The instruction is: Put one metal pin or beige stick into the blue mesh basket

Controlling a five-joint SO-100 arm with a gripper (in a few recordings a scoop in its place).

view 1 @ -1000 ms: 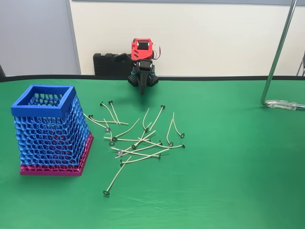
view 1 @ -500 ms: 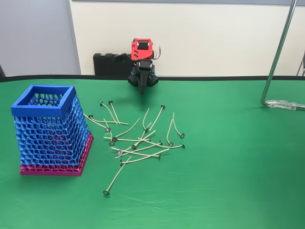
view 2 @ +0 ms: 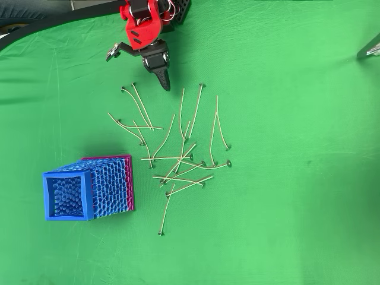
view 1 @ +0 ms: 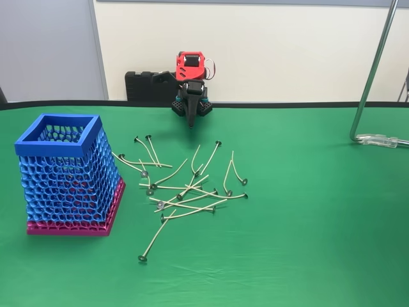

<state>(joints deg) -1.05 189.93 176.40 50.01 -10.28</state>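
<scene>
Nothing is changing between the last second and this one: I am watching the red arm (view 1: 190, 67) sitting folded at the back of the green surface (view 1: 307, 211), exactly where it was, with every stick lying as before, so the task is not yet starting. Its gripper (view 1: 190, 121) is pointing down toward the cloth at the far edge, and in the overhead view the gripper (view 2: 165, 83) is showing its dark fingers drawn together to a single point, closed with nothing between them. The beige sticks (view 1: 185, 188) are lying scattered in a loose heap in the middle of the surface, many crossing one another, each with a small dark disc at one end; the overhead view is showing the same heap (view 2: 178, 160) spreading from near the gripper down toward the basket. One stick (view 1: 156, 236) is lying a little apart at the near side of the pile, crossed at its far end only, and I am judging it the easier pick. The blue mesh basket (view 1: 59, 142) is standing upright at the left in the fixed view, well apart from the arm, just beside the left fringe of the pile; its magenta base (view 1: 73, 229) is resting flat. I cannot tell whether anything is lying inside.
</scene>
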